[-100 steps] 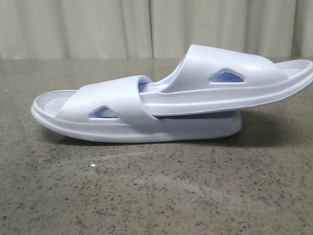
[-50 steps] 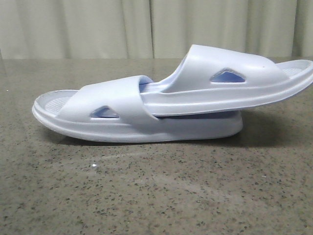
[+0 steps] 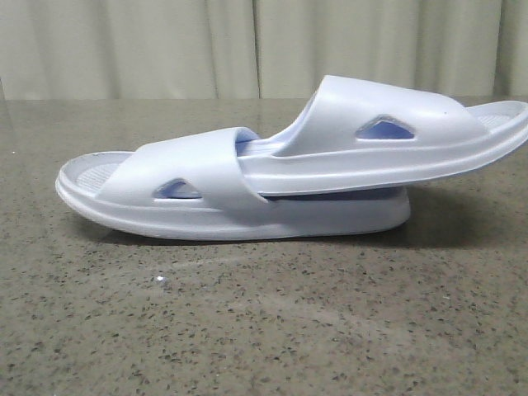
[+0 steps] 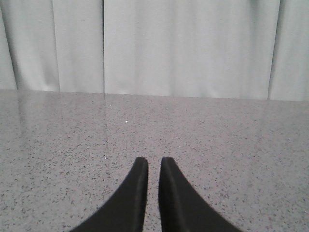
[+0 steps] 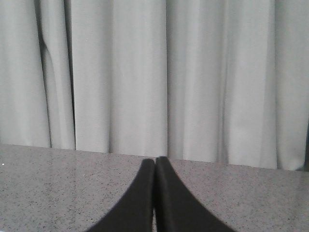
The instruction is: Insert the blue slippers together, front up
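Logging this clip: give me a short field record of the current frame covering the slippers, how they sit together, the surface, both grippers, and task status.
slippers: two pale blue-white slides, lower slipper and upper slipper
arrangement: upper slipper's end is tucked under the lower slipper's strap; its other end sticks out to the right, raised off the table
orientation: both strap side up
surface: speckled stone table, pale curtain behind
left gripper: narrow gap between fingers, holding nothing, slippers not in its view
right gripper: fingers together, holding nothing
task status: slippers appear already inserted together
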Robot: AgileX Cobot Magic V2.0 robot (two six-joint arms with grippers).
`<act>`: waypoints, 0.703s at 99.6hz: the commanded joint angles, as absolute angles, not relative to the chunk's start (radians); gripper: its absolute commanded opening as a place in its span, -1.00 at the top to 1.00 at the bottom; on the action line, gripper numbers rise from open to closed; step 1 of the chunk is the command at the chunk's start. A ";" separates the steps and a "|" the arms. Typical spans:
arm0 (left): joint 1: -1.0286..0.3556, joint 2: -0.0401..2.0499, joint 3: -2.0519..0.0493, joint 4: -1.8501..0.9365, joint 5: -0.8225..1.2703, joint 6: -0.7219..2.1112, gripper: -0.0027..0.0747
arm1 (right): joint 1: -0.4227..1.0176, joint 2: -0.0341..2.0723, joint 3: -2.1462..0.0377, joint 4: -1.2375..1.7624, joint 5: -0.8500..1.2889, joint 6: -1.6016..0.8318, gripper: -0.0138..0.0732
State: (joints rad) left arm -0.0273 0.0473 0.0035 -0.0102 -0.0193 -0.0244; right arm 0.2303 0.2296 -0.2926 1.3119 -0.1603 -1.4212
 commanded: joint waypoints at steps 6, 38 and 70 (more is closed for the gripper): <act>-0.026 -0.014 0.010 0.043 -0.077 -0.077 0.89 | 0.229 0.236 -0.320 1.300 -0.173 -1.430 0.93; -0.026 -0.034 0.012 0.045 -0.065 -0.080 0.89 | 0.229 0.236 -0.320 1.300 -0.173 -1.430 0.93; -0.026 -0.034 0.012 0.028 -0.063 -0.080 0.89 | 0.229 0.236 -0.320 1.300 -0.173 -1.430 0.93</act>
State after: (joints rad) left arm -0.0273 -0.0040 0.0035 0.0388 0.0000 -0.0690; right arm 0.2303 0.2296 -0.2905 1.3119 -0.1603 -1.4212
